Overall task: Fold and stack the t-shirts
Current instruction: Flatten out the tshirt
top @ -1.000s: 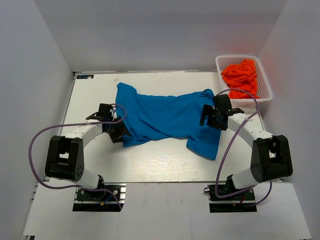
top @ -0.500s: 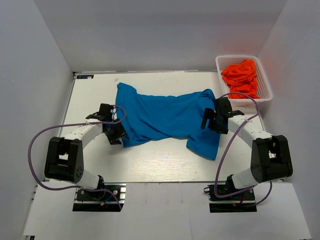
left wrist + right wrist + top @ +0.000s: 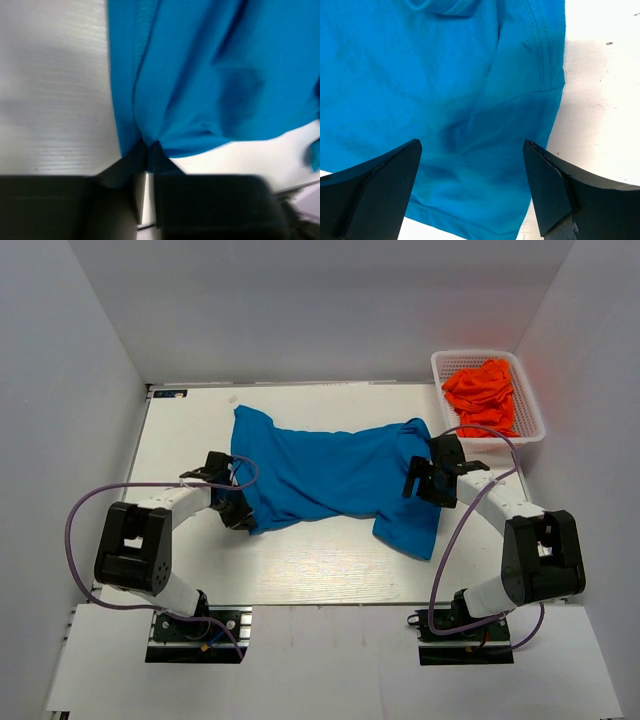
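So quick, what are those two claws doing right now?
Left gripper: shut on the edge of the blue t-shirt.
Right gripper: open above the same shirt, holding nothing.

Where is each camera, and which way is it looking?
Top camera: high above and behind the arms, looking down on the table, blue shirt and basket of orange shirts; left arm and right arm show.
Left wrist camera: on the left arm, looking along its fingers; the left gripper pinches the blue shirt's edge.
Right wrist camera: on the right arm, looking down through the open right gripper at the blue shirt.
Shared: all three see the blue shirt and table.
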`<control>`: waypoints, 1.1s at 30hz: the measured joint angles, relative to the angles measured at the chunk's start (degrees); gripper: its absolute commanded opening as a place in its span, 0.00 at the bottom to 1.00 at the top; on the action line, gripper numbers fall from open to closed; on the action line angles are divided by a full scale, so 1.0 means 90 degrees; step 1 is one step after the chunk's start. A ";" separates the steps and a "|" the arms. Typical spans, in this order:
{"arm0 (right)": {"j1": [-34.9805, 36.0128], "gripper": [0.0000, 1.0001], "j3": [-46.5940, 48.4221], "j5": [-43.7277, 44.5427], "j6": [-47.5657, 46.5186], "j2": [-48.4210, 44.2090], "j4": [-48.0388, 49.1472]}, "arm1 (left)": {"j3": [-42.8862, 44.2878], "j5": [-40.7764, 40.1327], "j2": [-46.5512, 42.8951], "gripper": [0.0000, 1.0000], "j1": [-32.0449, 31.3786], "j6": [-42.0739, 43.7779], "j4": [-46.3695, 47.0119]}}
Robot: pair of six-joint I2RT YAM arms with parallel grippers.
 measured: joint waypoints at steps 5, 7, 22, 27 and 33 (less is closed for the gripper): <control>-0.0019 0.86 0.0000 -0.0019 0.0000 0.0000 0.0000 | 0.0002 0.0005 0.0056 0.00 -0.0112 0.0146 0.0012; -0.0027 0.86 -0.0007 -0.0019 0.0005 0.0000 0.0000 | 0.0058 -0.0032 0.0056 0.00 -0.0148 0.0189 -0.0087; -0.0061 0.82 -0.0308 -0.0131 0.0102 0.0432 0.0051 | 0.1661 -0.1005 -0.1418 0.00 -0.0175 0.0177 -0.2722; -0.0070 0.82 -0.0187 -0.0124 0.0141 0.0568 -0.0015 | -0.0457 -0.0158 -0.2110 1.00 -0.0228 0.0036 -0.3883; -0.0078 0.81 -0.0066 -0.0138 0.0143 0.0685 0.0005 | 0.0265 -0.0109 -0.1872 1.00 -0.0265 0.0058 -0.4646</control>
